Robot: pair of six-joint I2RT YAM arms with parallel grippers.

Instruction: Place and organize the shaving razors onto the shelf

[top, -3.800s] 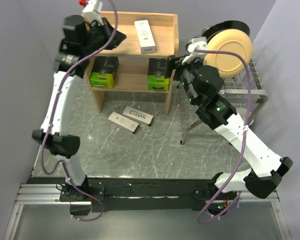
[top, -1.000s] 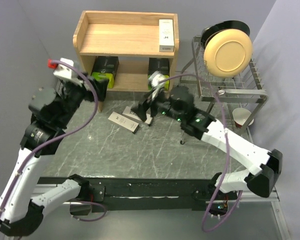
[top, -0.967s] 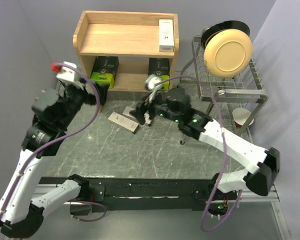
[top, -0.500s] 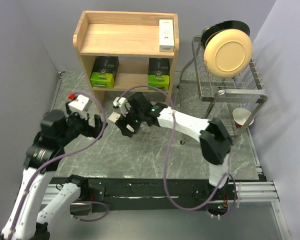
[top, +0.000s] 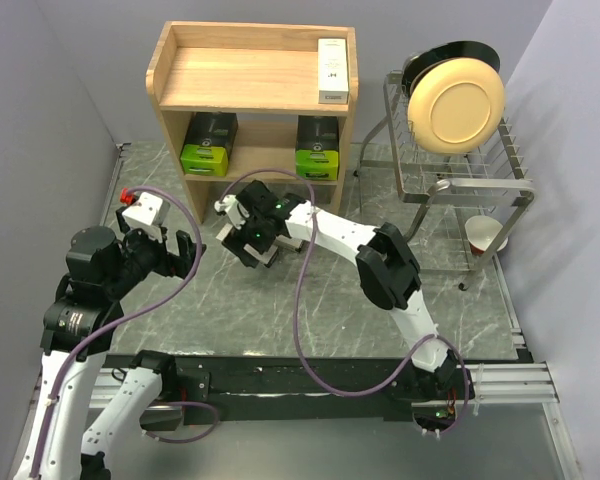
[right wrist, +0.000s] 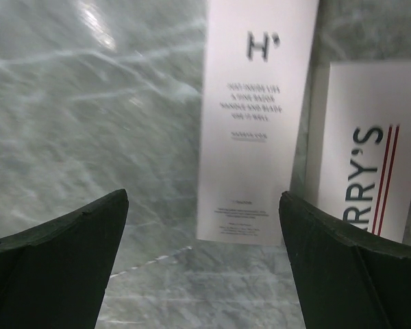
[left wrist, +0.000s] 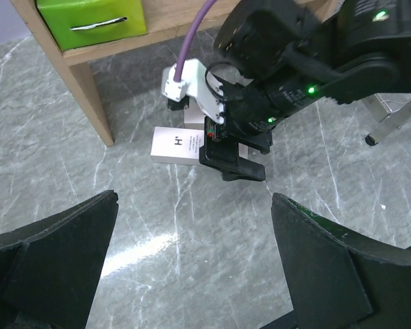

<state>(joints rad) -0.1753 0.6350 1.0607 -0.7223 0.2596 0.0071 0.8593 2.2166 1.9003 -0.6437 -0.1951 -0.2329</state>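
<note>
Looking through the right wrist camera, you see two flat white card boxes lying side by side on the table (right wrist: 89,103). The table is shiny grey-green stone with pale streaks.

The first razor box (right wrist: 257,116) has a big dark "H'" near one end. Under it are rows of tiny grey words, too blurry to read. The second razor box (right wrist: 370,144) lies just to its right. It shows the big dark letters "RRY'S" with thin red lines beside them. The start of that word is hidden.

Your right gripper (top: 248,240) hangs over these two boxes. Its black fingers (right wrist: 55,260) are spread wide and hold nothing. Your left gripper (top: 180,258) hangs over the table, off to the left of them. Its fingers (left wrist: 55,260) are spread wide too, with nothing between them.

The shelf (top: 250,35) is smooth pale wood with a raised rim around the top. The third razor box (top: 332,70), slim and white, lies on the top tier by the right rim. Its writing is too small to read. On the lower tier sit two black-and-lime-green packs, the left green pack (top: 207,143) and the right green pack (top: 317,148).

To the right of the shelf stands a wire dish rack (top: 460,180). It holds a round cream plate (top: 457,100) up on its edge.
</note>
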